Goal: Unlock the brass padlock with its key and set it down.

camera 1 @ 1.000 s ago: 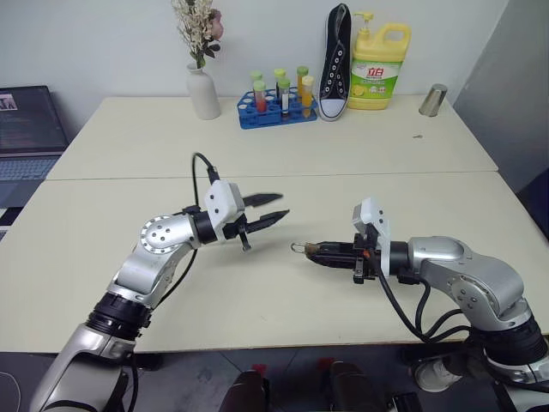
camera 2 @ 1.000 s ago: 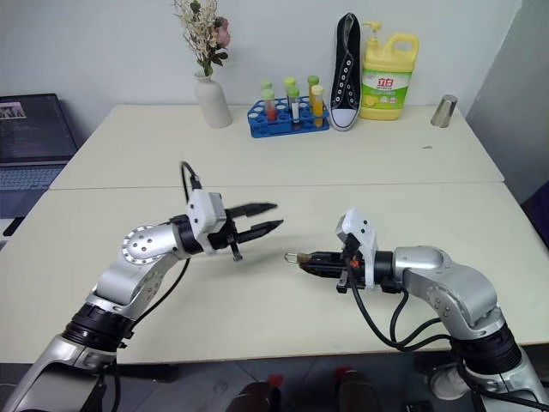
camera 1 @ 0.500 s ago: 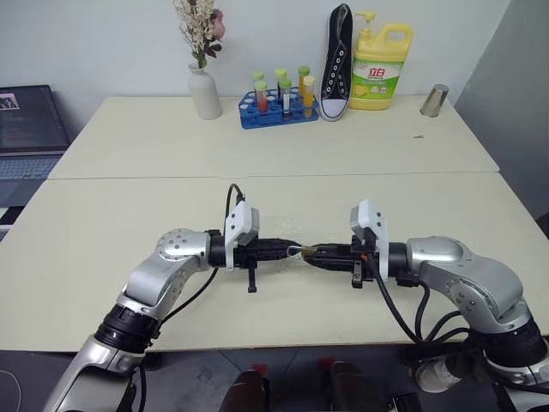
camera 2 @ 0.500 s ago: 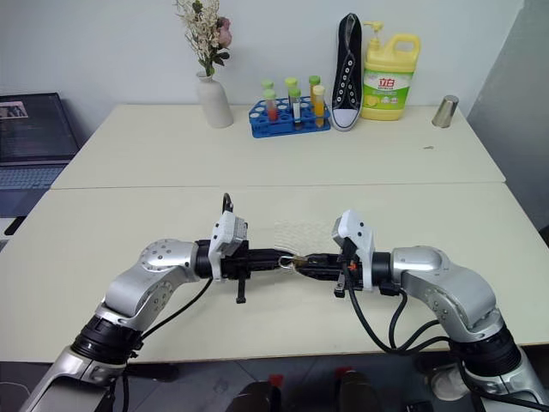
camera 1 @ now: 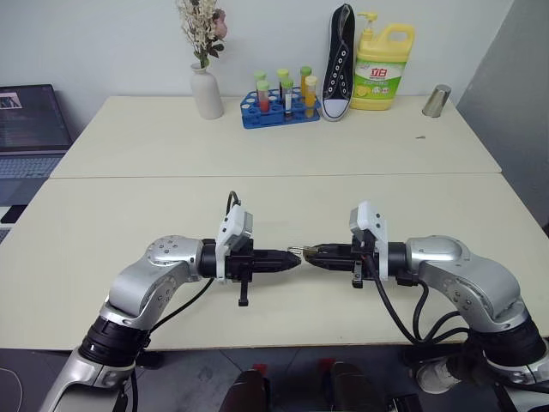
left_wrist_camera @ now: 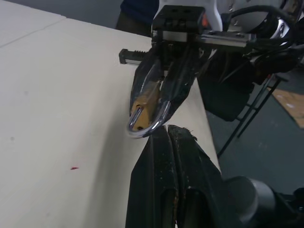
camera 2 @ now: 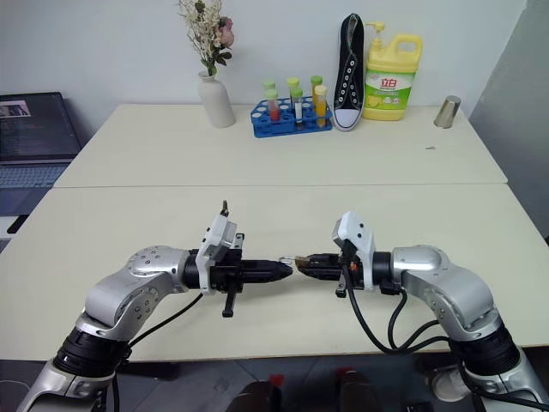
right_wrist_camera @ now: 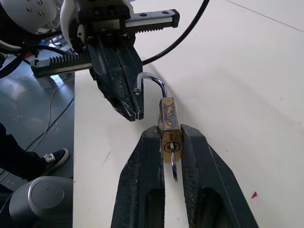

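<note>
Brass padlock [right_wrist_camera: 169, 124] sits clamped between the right gripper [right_wrist_camera: 171, 156]'s fingers above the table's [camera 1: 171, 197] front half, the key [right_wrist_camera: 174, 166] in its keyhole, shackle swung open. The left gripper [left_wrist_camera: 167, 137], pressed together, touches the shackle tip. Farther back stand a test-tube rack [camera 1: 279, 107], shoe [camera 1: 336, 60] and detergent bottle [camera 1: 380, 60].

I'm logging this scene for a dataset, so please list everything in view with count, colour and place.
brass padlock: one, golden, silvery shackle swung open, clamped in the right gripper
key: one, silvery, in the padlock's keyhole
vase: one, white, dried flowers, far left of table
tube rack: one, blue, coloured tubes, far centre
sneaker: one, black and white, against the wall
detergent bottle: one, yellow, beside the sneaker
metal cup: one, silvery, far right
laptop: one, dark, left edge
table: cream
left gripper: black, shut, at the shackle
right gripper: black, holding the padlock
</note>
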